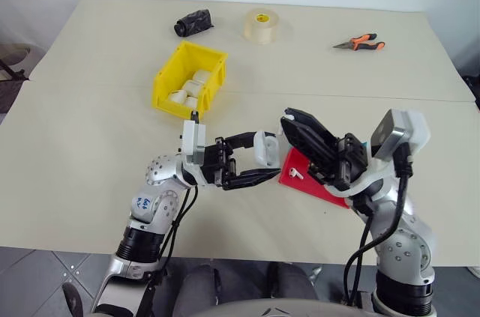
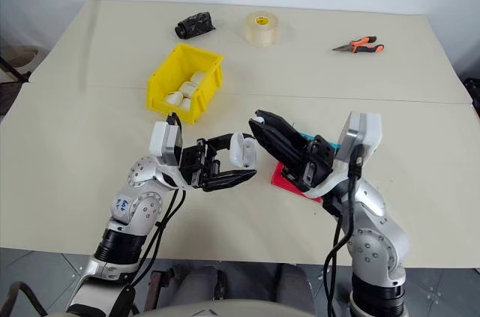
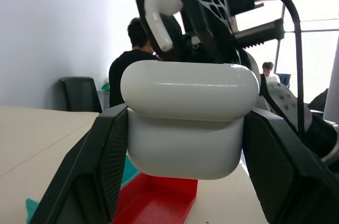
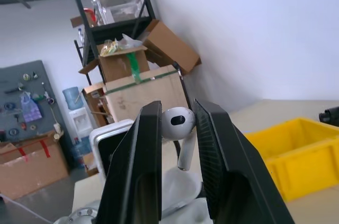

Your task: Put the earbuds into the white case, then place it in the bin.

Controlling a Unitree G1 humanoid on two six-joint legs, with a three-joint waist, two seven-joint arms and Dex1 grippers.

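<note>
Left tool [image 1: 253, 161] — clamped on the white case [image 1: 265, 148], held above the surface [image 1: 90, 145] with its open side toward the right tool [image 2: 259, 120], apparently to receive an earbud. Lid looks open; the hinge side is hidden.
Right tool — closed on one earbud [image 4: 177, 123], stem hanging down, poised just beside the case.
Second earbud [image 1: 295, 173] — lying in the red tray [image 1: 296, 178], which the right arm partly covers.
Bin [image 1: 169, 81] — farther back, holding white items, indistinct.
</note>
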